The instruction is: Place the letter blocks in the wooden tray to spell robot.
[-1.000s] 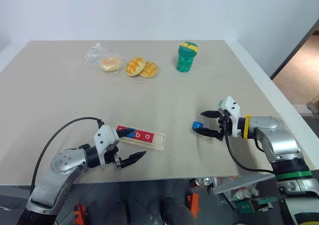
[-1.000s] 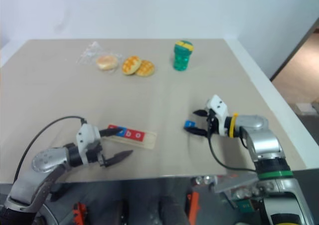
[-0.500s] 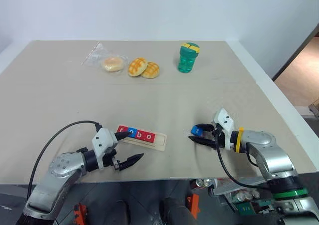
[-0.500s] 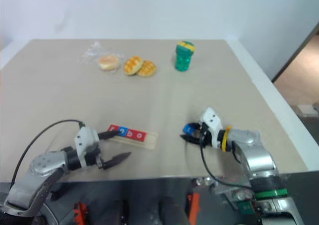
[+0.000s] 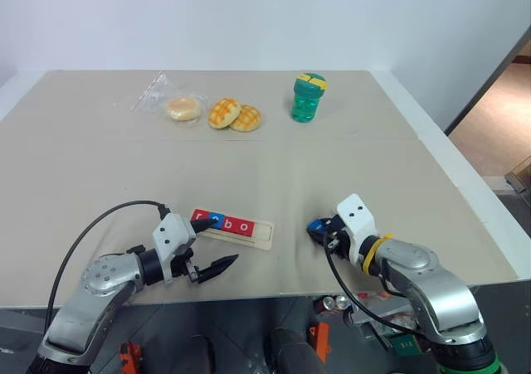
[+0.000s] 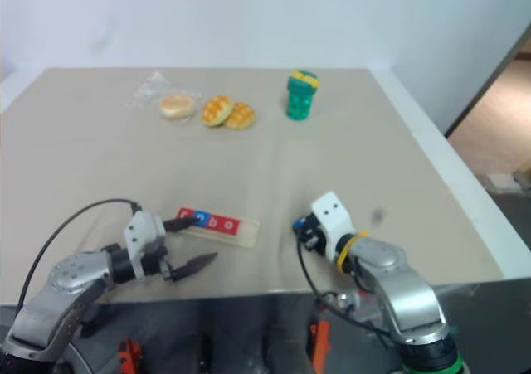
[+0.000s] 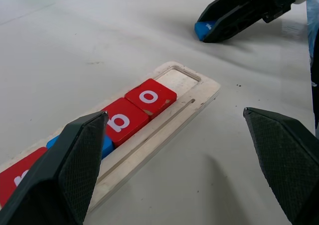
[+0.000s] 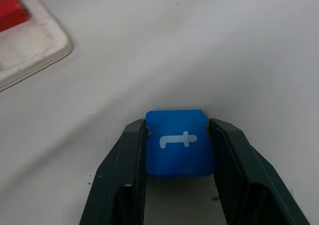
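Observation:
The wooden tray (image 5: 264,237) lies on the table ahead of my left arm. It holds several letter blocks: a red r (image 7: 15,177), a blue o (image 7: 103,145), a red b (image 7: 119,121) and a red o (image 7: 149,96). The slot at its right end (image 7: 177,78) is bare. My left gripper (image 5: 220,241) stands open at the tray's near left side, one finger over the left blocks. To the right of the tray, my right gripper (image 5: 322,230) is shut on the blue t block (image 8: 179,142), low at the table surface.
At the far side of the table stand a green bottle (image 5: 309,97), two yellow buns (image 5: 235,114) and a bagged bun (image 5: 182,107). The table's front edge (image 5: 274,293) runs close below both grippers. A black cable (image 5: 99,225) loops off my left arm.
My right gripper has shut on the blue t block and drawn back and leftward, tipping downward. My left gripper has stayed put.

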